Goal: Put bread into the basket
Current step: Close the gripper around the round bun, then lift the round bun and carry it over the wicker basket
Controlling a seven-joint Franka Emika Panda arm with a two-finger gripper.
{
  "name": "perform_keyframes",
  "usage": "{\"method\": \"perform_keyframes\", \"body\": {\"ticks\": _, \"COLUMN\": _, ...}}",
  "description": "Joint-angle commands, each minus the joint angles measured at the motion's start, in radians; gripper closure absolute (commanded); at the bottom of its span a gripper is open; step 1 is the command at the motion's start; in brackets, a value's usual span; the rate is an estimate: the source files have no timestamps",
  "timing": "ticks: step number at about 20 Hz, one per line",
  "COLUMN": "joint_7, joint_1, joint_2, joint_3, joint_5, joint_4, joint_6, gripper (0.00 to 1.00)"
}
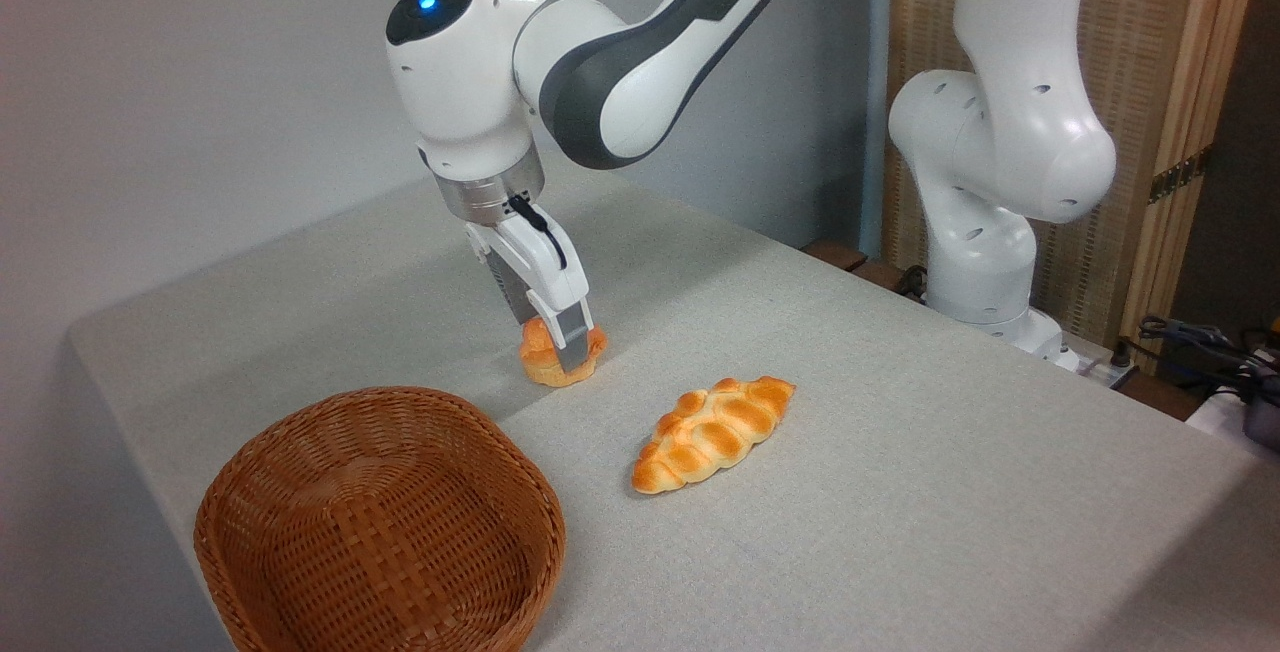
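Bread, the small round orange-golden bun with a paler base, sits on the grey cloth-covered surface toward its back left part, directly under the gripper. The near finger crosses the bun's front face and the bun bulges out on both sides of it, but the far finger's tip is hidden, and whether the gripper has closed on the bun in firm contact cannot be told. The bun's base looks level with the cloth; it is not lifted.

The shallow reddish-brown woven wicker basket lies near the front left corner, empty, close to the bun but apart from it. From the gripper it lies down and to the left in the picture, toward the camera, so the coming move is likely a lift over the basket's back rim and a short carry that way.

To the right of the bun, clear of that path, lies a longer braided golden loaf, its long axis running diagonally from lower left to upper right.
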Motion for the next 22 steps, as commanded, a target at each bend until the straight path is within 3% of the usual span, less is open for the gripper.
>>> {"method": "perform_keyframes", "body": {"ticks": 1, "joint_7": -0.005, "joint_1": -0.004, "joint_2": 0.003, "joint_3": 0.003, "joint_5": -0.013, "joint_4": 0.001, "joint_6": 0.007, "gripper": 0.32}}
{"method": "perform_keyframes", "body": {"ticks": 3, "joint_7": 0.001, "joint_1": -0.004, "joint_2": 0.003, "joint_3": 0.003, "joint_5": -0.009, "joint_4": 0.003, "joint_6": 0.006, "gripper": 0.56}}
{"method": "perform_keyframes", "body": {"ticks": 5, "joint_7": 0.001, "joint_1": -0.005, "joint_2": 0.003, "joint_3": 0.003, "joint_5": -0.009, "joint_4": 0.003, "joint_6": 0.006, "gripper": 0.69}}
{"method": "perform_keyframes", "body": {"ticks": 15, "joint_7": -0.008, "joint_1": -0.004, "joint_2": 0.003, "joint_3": 0.004, "joint_5": -0.001, "joint_4": 0.039, "joint_6": -0.043, "gripper": 0.68}}
{"method": "perform_keyframes", "body": {"ticks": 18, "joint_7": -0.005, "joint_1": 0.007, "joint_2": 0.03, "joint_3": 0.021, "joint_5": 0.04, "joint_4": 0.207, "joint_6": -0.251, "gripper": 0.66}}
{"method": "perform_keyframes", "body": {"ticks": 22, "joint_7": -0.002, "joint_1": 0.032, "joint_2": 0.099, "joint_3": 0.073, "joint_5": 0.036, "joint_4": 0.407, "joint_6": -0.281, "gripper": 0.63}}
